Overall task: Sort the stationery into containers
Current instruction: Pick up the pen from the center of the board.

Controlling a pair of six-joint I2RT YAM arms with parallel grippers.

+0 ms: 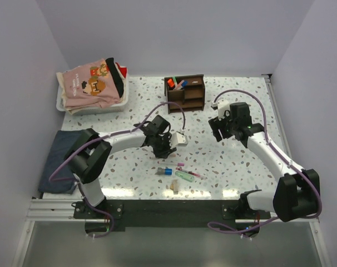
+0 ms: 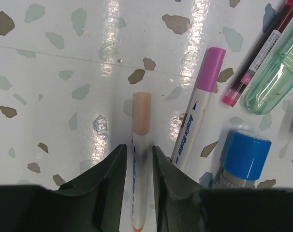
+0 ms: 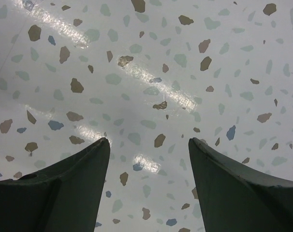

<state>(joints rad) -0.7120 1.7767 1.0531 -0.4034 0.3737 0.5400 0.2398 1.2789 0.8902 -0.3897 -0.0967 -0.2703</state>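
The white-and-black left robot arm [image 1: 124,139] stretches low toward the middle. Its dark two-finger left hand [image 2: 139,150] is tipped downward, the fingers [image 2: 110,174] drawn close with only a narrow slot between them. The white-and-black right robot arm [image 1: 268,150] reaches forward and inward, and its dark two-finger right hand [image 3: 149,142] faces down with fingers spread wide.

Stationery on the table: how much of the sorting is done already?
Done: a few items stand in the organizer. In hand: the left claw straddles the beige pen; firm grip unclear. Left: pink marker, blue-capped pen, mint marker, dark red pen. The right claw is open, holding nothing.
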